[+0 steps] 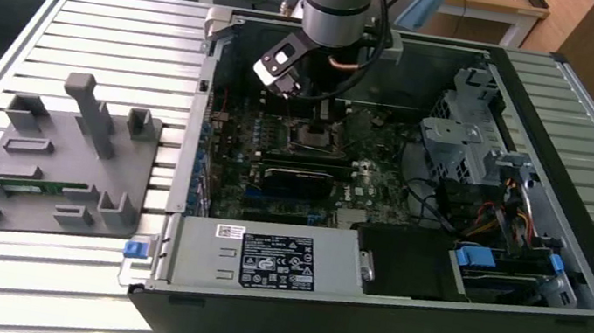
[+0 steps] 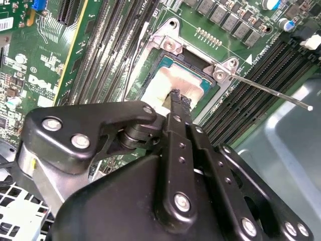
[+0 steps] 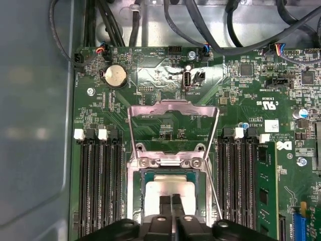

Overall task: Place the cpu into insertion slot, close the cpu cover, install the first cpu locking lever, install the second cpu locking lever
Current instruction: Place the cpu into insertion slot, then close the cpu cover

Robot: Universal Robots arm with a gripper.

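Pincer (image 2: 177, 99) tip on cpu (image 2: 161, 83) in insertion slot (image 2: 171, 46)

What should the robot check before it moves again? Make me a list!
1. cpu lying in the insertion slot: ok.
2. cpu fully flat in it: cannot tell.
3. cpu cover closed: not ok, it is swung back open.
4. locking lever latched: not ok, it sticks out free.
5. gripper shut, tips on the cpu's top: ok.
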